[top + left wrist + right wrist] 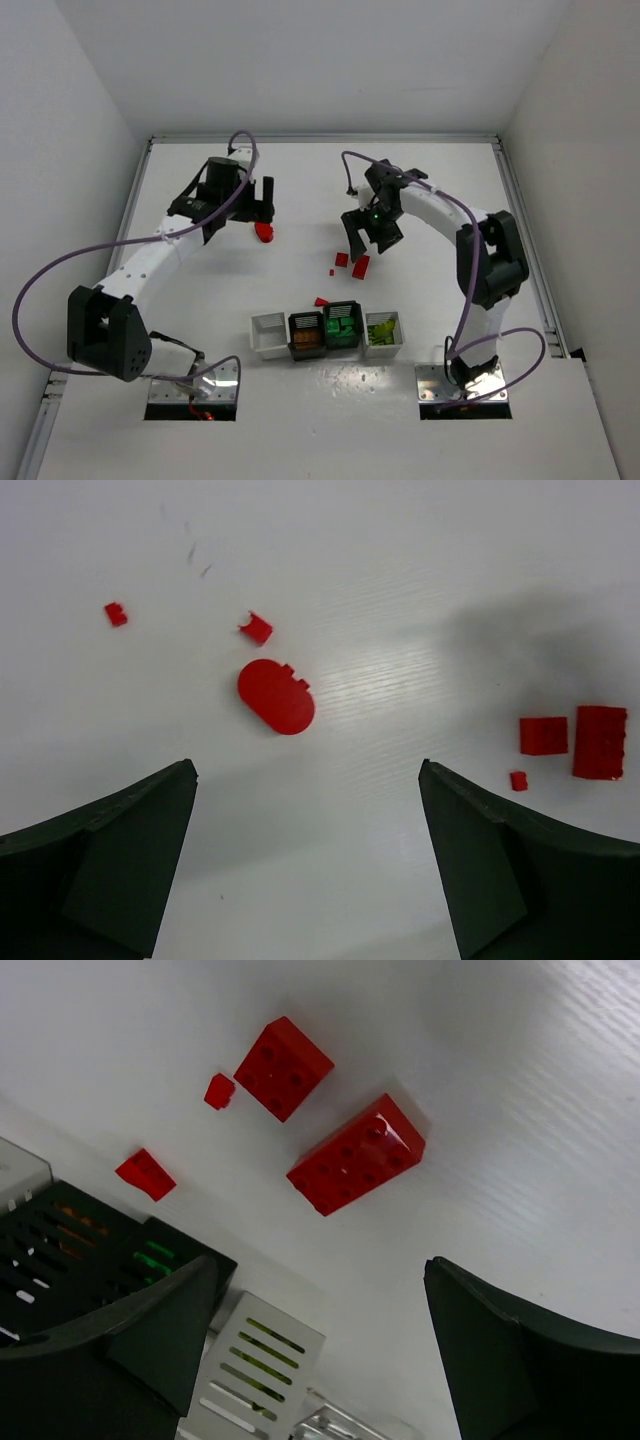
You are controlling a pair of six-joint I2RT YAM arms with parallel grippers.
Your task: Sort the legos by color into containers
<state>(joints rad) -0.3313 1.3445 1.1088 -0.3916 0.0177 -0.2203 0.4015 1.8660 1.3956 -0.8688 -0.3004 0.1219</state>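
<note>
"hovering where, the left pincer [305,775]?"

"it is hanging over the far left part of the surface [420,290], its dark fingers [100,870] standing spread wide apart. a flat red piece with rounded ends [275,695] is lying on the surface just beyond the gap."

"is anything lying near that piece?"

"a small notched red bit [257,628] is sitting just past it, and a tiny red bit [116,613] is lying farther to the left."

"and how is the right pincer [320,1265] standing?"

"also spread, hanging over the middle of the surface. beyond its fingers [530,1350] a long red brick [357,1154] and a square red brick [283,1067] are lying near each other but apart, and a red stud [219,1091] is sitting just beside the square one."

"where are the bins sitting?"

"the row of four bins [268,336] is sitting near the front, between the two arm bases. a red wedge [146,1174] is lying on the surface just behind the black ones."

"what is lying inside?"

"orange-brown pieces [306,340] are lying in the left black bin [306,356], dark green pieces [342,328] in the right black bin [342,305], and yellow-green pieces [381,330] in the right white bin [385,352]. every red piece i am seeing is lying out on the surface."
</note>
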